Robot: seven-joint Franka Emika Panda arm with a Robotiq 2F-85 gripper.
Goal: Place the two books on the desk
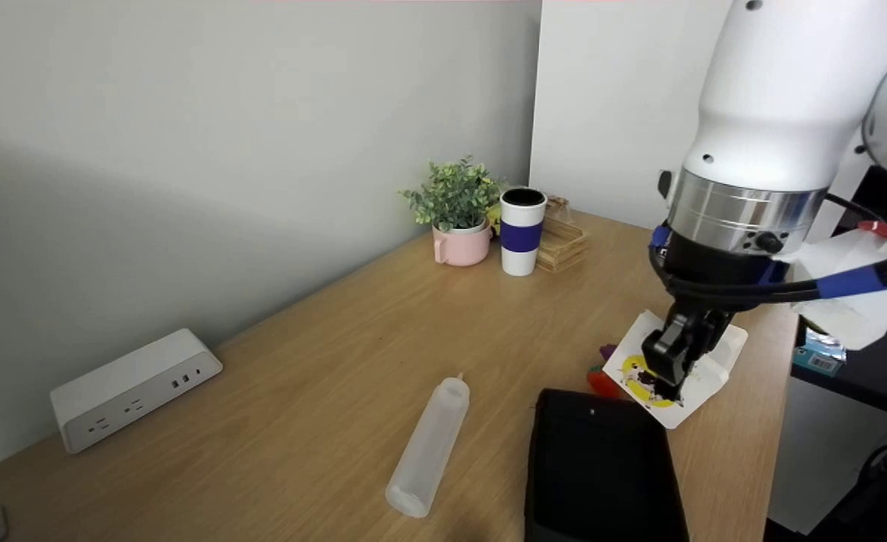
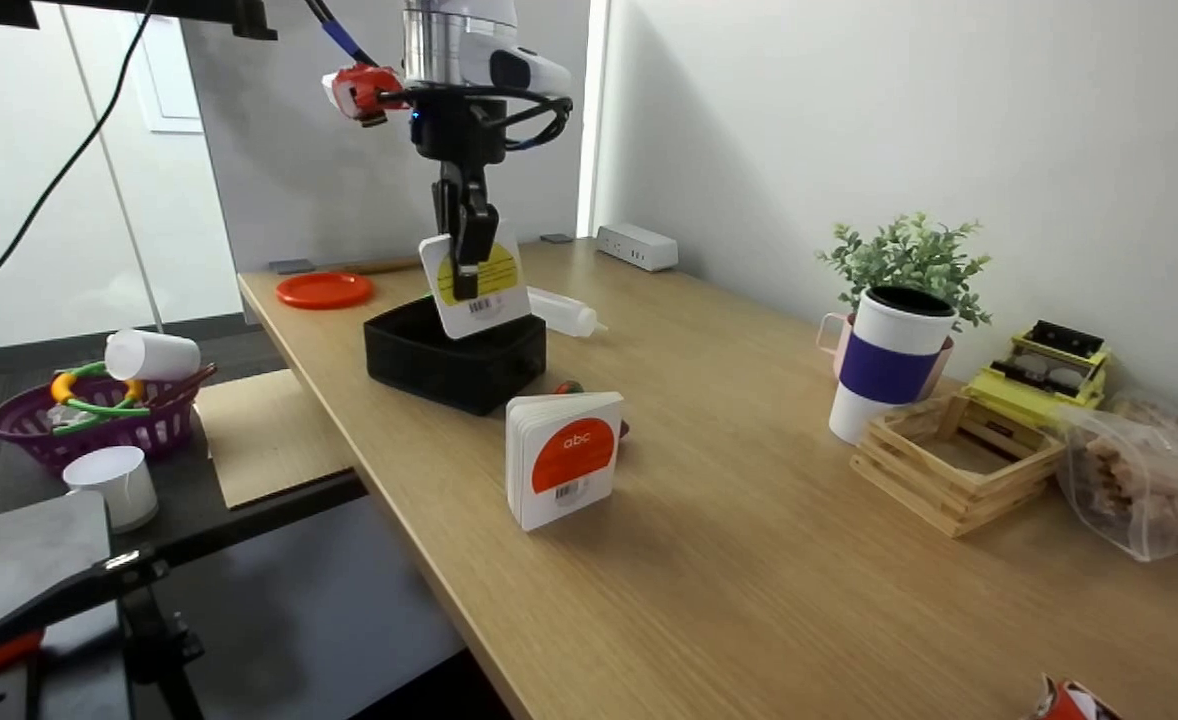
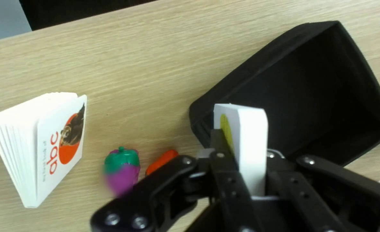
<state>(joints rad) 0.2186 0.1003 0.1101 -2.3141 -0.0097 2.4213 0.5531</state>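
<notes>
Gripper [image 3: 245, 145] clamped across yellow bk [image 2: 497, 270], prob. bc its thickness is the easy grip; bk's tilted, aloft nr black tray [image 2: 449, 370], prob. must clear it. In an ext. view abc bk [image 2: 574, 465] stands nearer & right on desk [image 2: 749, 560], pgs fanned, prob. steadying it.

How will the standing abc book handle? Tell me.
The abc book would probably tip if pushed high up, since it stands on edge. Its thick pages suggest stiff board. They fan apart in the wrist view, so a pinch may squeeze them together.
</notes>
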